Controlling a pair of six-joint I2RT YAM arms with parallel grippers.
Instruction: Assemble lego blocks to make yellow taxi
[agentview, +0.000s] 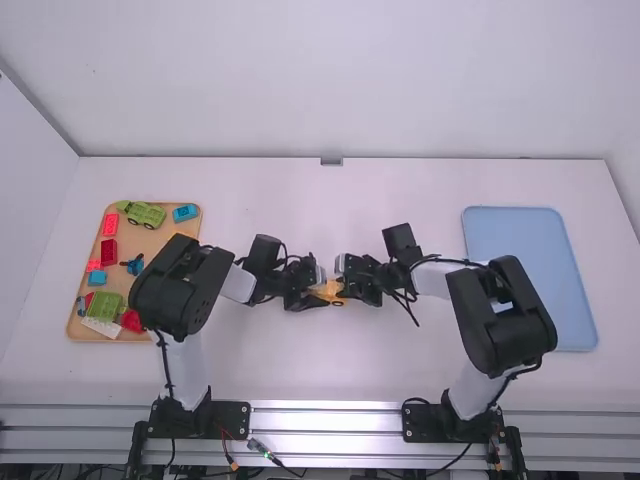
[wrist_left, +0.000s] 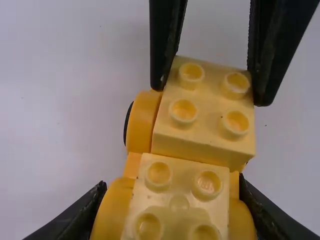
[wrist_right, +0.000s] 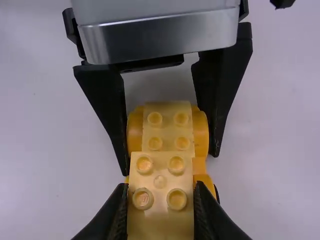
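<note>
- Left fingers pinch yellow chassis by its wheels; right fingers pinch yellow block;
- both midway between the surface's side edges;
- probably light, stiff, slick; best held by flat sides

You could cross the flat white surface beyond the black left pincer and black right pincer blocking its middle; a loaded tan rectangular tray obstructs its left.
</note>
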